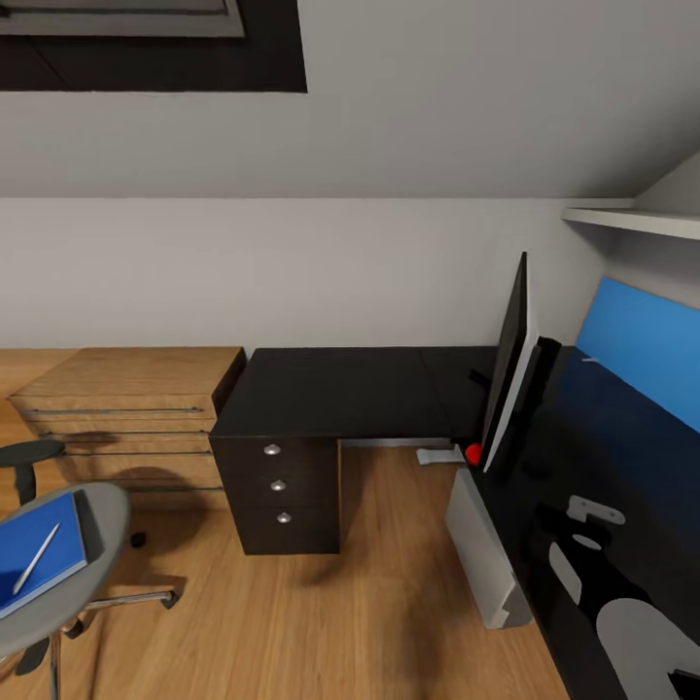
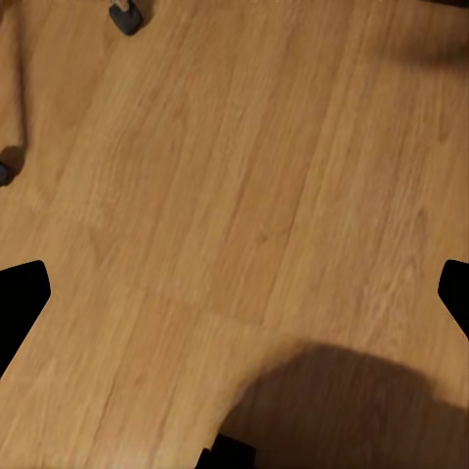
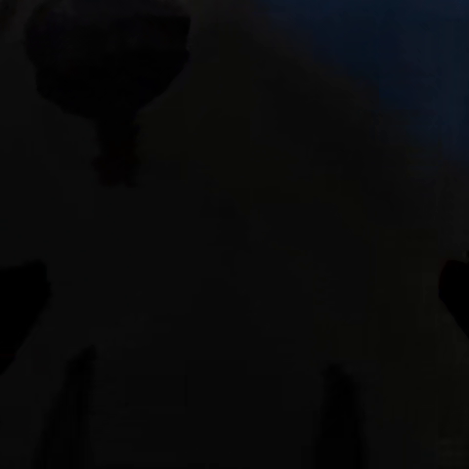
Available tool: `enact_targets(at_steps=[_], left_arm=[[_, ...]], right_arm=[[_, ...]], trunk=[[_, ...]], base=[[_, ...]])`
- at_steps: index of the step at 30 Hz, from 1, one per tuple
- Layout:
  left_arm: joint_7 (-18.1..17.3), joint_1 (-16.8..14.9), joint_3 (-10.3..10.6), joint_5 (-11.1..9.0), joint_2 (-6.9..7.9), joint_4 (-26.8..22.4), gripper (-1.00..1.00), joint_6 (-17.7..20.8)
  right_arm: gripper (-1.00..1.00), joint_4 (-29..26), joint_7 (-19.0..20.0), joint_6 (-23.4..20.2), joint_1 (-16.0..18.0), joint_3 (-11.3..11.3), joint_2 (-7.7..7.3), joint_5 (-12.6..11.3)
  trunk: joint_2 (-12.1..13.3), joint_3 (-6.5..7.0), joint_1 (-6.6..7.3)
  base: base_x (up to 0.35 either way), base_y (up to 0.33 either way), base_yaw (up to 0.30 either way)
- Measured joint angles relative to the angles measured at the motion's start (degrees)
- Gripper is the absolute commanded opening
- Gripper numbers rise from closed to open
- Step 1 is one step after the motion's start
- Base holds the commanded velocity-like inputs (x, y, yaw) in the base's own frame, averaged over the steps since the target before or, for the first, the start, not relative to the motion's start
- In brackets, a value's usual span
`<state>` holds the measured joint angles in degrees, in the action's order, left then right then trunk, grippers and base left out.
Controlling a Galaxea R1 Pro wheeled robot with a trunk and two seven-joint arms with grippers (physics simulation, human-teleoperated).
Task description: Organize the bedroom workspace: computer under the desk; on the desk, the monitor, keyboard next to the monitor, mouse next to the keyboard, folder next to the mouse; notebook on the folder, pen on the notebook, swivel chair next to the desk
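Note:
The swivel chair [image 1: 68, 583] stands at the lower left of the head view, its grey seat carrying a blue notebook [image 1: 53, 540] with a white pen [image 1: 37, 559] on top; a dark sheet [image 1: 89, 525], perhaps the folder, pokes out beneath. On the black L-shaped desk [image 1: 340, 389] the monitor [image 1: 510, 365] is seen edge-on at the right. A grey computer tower [image 1: 484, 549] stands on the floor against the desk's right wing. A small red object [image 1: 473, 453] and a pale flat one [image 1: 439, 455] lie near the monitor's foot. My left gripper [image 2: 234, 293] hangs open over the floor. My right gripper [image 3: 234, 293] is open over a dark surface.
A wooden dresser [image 1: 126, 408] sits left of the desk's drawer unit [image 1: 277, 486]. A blue board [image 1: 642, 350] and a white shelf [image 1: 632, 219] line the right wall. A chair caster [image 2: 127, 15] shows in the left wrist view. Wooden floor [image 1: 389, 583] spreads between chair and desk.

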<state>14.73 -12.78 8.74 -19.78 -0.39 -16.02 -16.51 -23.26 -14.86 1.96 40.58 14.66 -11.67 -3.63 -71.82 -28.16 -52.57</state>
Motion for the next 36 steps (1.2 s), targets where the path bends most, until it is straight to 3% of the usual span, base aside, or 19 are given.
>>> enact_targets(at_steps=[7, 15, 36], left_arm=[[0.0, 0.0, 0.1, 0.0, -0.01, 0.0, 1.00, 0.0], [0.0, 0.0, 0.1, 0.0, 0.01, 0.0, 1.00, 0.0], [0.0, 0.0, 0.0, 0.0, 0.01, 0.0, 1.00, 0.0]], right_arm=[[1.00, 0.2, 0.1, -1.5, 0.1, 0.0, -0.09, 0.0], [1.00, 0.4, 0.1, -2.2, 0.1, 0.0, -1.35, 0.0], [1.00, 0.4, 0.2, -2.8, 0.1, 0.0, -1.51, 0.0]], trunk=[[0.0, 0.00, 0.00], [0.0, 0.00, 0.02], [0.0, 0.00, 0.00]], base=[[0.137, 0.000, 0.000], [0.114, 0.000, 0.000], [0.098, 0.000, 0.000]])
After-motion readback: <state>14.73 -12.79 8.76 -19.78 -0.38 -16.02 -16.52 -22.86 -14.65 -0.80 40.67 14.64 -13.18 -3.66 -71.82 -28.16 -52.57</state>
